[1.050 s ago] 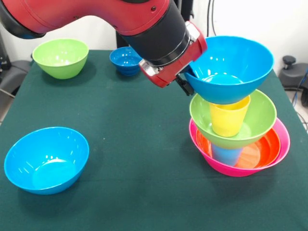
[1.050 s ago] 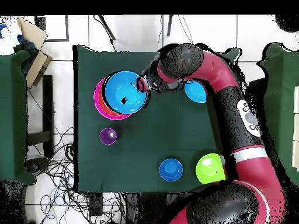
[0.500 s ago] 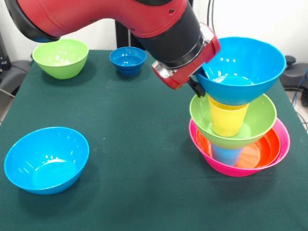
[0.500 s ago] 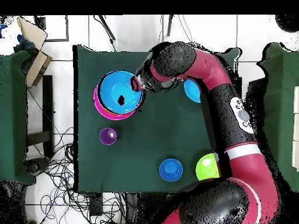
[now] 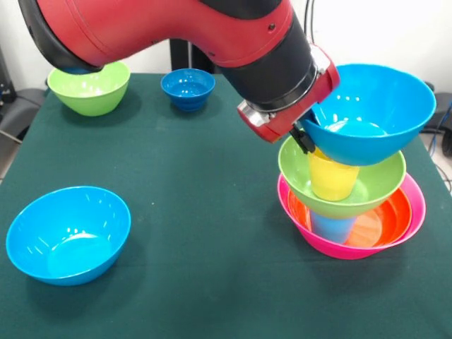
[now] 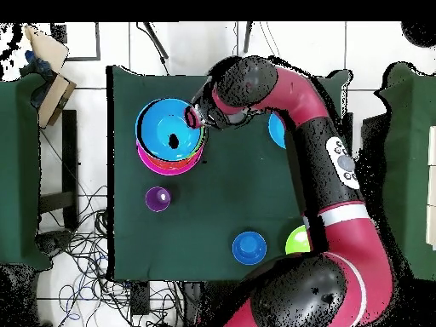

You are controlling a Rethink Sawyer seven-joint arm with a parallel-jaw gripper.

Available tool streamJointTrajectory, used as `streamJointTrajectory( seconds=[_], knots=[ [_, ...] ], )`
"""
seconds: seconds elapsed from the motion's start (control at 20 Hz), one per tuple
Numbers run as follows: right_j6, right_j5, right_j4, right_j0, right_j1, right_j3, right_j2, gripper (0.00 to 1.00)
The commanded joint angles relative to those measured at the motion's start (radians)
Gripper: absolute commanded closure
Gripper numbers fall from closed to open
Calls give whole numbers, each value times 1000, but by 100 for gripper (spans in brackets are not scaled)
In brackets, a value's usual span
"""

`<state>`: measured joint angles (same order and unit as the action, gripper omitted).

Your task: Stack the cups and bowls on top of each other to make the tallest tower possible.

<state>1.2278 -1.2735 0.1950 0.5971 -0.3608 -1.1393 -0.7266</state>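
Observation:
The tower stands at the right of the front view: a pink bowl (image 5: 417,212) holds an orange bowl (image 5: 394,212), a light blue cup (image 5: 332,227), a lime green bowl (image 5: 381,185) and a yellow cup (image 5: 332,180). Above and to the right of the yellow cup a bright blue bowl (image 5: 374,113) hangs slightly tilted, and my gripper (image 5: 305,135) is shut on its near-left rim. From overhead, that blue bowl (image 6: 170,136) covers most of the pink bowl (image 6: 162,169), with the gripper (image 6: 197,117) at its rim. A purple cup (image 6: 157,199) stands alone on the cloth.
A second bright blue bowl (image 5: 68,233) sits at the front left. A lime green bowl (image 5: 88,88) and a small dark-blue bowl (image 5: 187,88) are at the far side. The tower stands close to the table's right edge (image 5: 424,155). My arm spans the upper middle.
The gripper has carried the bright blue bowl rightward in the front view and a little lower, so it now sits off-centre, to the right of the yellow cup. Other bowls have not moved.

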Motion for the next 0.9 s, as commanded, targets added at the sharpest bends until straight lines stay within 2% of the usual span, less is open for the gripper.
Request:
streamJointTrajectory(
  seconds=[0.05, 0.9],
  knots=[
    [21, -31, 32, -30, 41, 67, 60, 100],
    [11, -42, 38, -12, 16, 12, 69, 100]
  ],
)
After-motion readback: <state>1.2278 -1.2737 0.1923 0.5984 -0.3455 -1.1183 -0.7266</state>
